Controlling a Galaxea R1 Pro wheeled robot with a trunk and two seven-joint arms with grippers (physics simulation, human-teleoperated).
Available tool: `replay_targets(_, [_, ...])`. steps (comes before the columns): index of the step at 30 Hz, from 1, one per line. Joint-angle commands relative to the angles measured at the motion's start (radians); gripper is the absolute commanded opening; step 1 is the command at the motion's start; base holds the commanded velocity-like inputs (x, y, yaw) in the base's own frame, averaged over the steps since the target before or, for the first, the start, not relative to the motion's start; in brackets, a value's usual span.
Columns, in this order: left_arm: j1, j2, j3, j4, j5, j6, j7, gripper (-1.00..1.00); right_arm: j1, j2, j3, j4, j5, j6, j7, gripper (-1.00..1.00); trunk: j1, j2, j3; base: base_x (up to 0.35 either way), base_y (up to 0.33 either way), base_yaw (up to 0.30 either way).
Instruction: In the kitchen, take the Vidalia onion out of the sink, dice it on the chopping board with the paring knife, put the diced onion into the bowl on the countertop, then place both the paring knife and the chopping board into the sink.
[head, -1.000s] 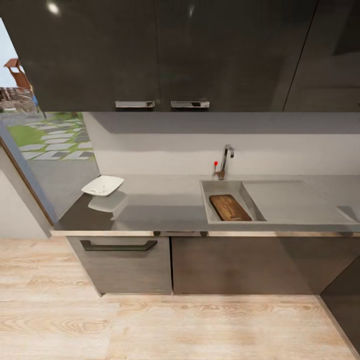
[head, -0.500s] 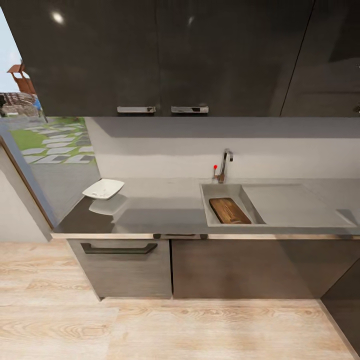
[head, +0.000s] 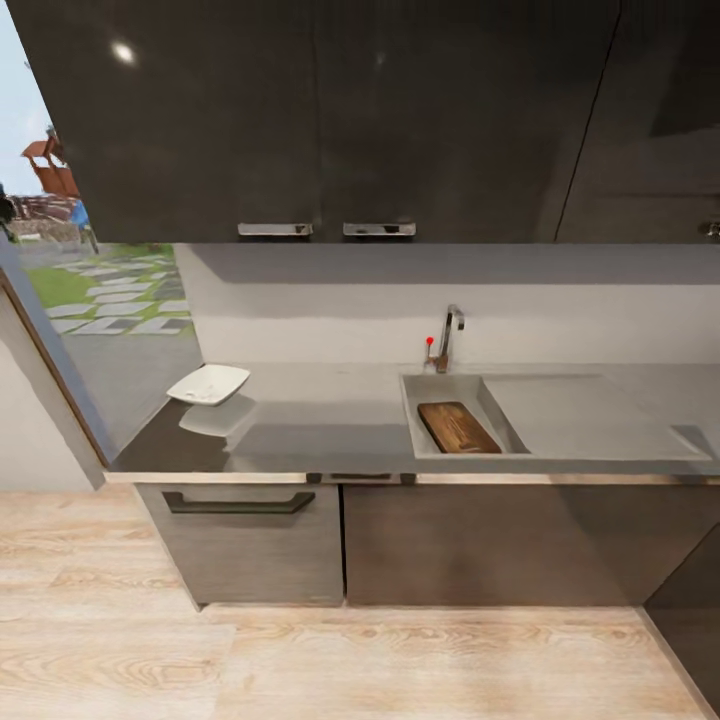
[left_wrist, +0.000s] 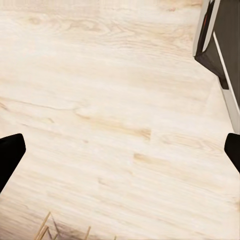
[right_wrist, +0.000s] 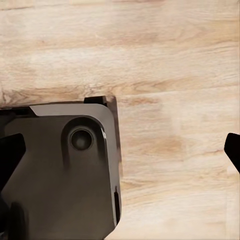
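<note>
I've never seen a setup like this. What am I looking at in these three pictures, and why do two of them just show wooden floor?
These are simulator renders from a two-armed wheeled robot. The big picture comes from its head camera: a long grey metallic countertop, a shallow white square-ish bowl on it, and a dark-brown wooden chopping board lying in the sink. The other two come from cameras on its wrists, aimed down at the pale wood floor. The black tips at their edges belong to the left end effector and right end effector, both open and holding nothing.
</note>
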Motion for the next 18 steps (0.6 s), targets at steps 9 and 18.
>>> replay_targets(9, [0.001,0.0,-0.008,-0.002,0.01,-0.001,0.003,1.0,0.0,-0.001,0.004,0.0,-0.011,-0.002,0.002,1.0,0.001,-0.002,0.013,0.0,0.0,0.0])
replay_targets(18, [0.0,0.0,-0.008,-0.002,0.01,-0.001,0.003,1.0,0.0,0.0,0.005,-0.001,-0.011,-0.002,0.002,1.0,0.001,-0.002,0.027,0.0,0.0,0.0])
